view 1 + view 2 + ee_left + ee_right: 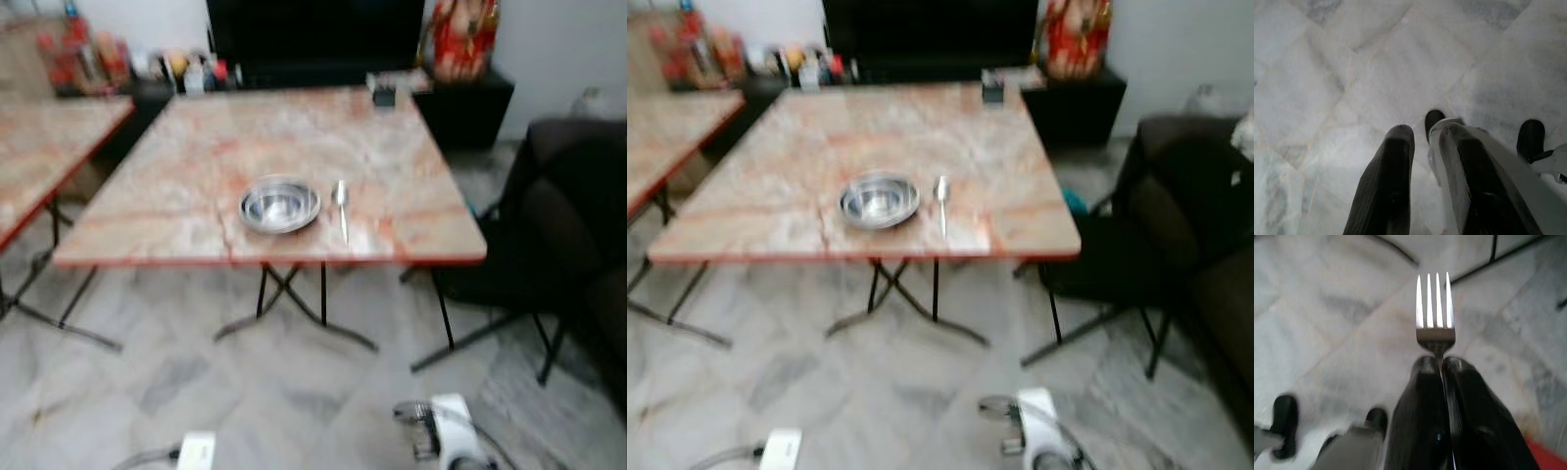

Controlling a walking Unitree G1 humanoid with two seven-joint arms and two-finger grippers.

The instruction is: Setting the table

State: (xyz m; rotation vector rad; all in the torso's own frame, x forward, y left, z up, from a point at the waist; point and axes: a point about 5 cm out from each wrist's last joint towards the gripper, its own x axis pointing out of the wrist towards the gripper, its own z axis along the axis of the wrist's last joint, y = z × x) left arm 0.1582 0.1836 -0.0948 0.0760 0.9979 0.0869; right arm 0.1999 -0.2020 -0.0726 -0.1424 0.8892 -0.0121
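Looking forward and down from head height at a marble-topped table standing a short way ahead, both eye views sharing its bowl, spoon and the tiled floor, the right eye's framing sitting slightly offset. Pointing down from each wrist along black fingers, close above the same floor, the right wrist view facing fork tines.

The silver metal fork's handle is hidden between the right gripper's black fingers. Small coloured bottles behind the marble-patterned desk are too blurred to identify.
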